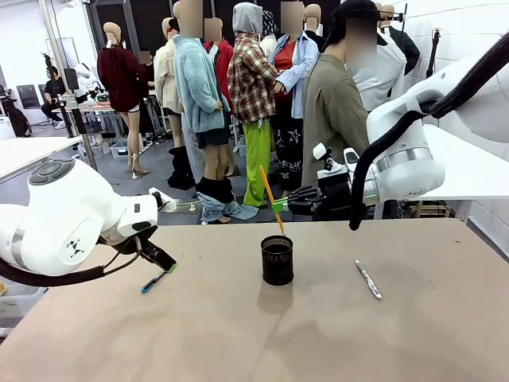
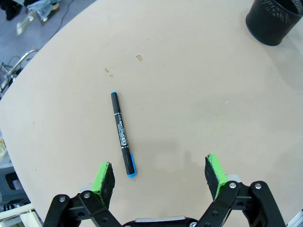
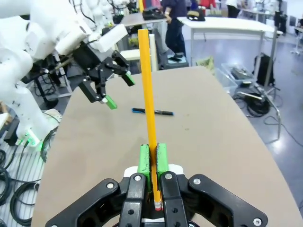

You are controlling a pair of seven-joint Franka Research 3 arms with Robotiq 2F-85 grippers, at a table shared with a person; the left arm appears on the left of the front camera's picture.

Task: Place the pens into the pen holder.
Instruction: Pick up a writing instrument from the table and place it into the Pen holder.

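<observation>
The right gripper (image 3: 153, 158) is pinching the pencil (image 3: 147, 85), its long axis standing near upright; the holder (image 1: 277, 263) is sitting just below its lower tip. The left gripper (image 2: 160, 169) is hanging wide open by the marker (image 2: 122, 135).

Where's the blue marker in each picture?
Front view: the dark blue marker lies lower left, beside the left gripper.
Left wrist view: the marker is left of centre, ahead of the open left gripper.
Right wrist view: the marker is centre, behind the orange pencil.
Shared landmark: the left gripper.
</observation>
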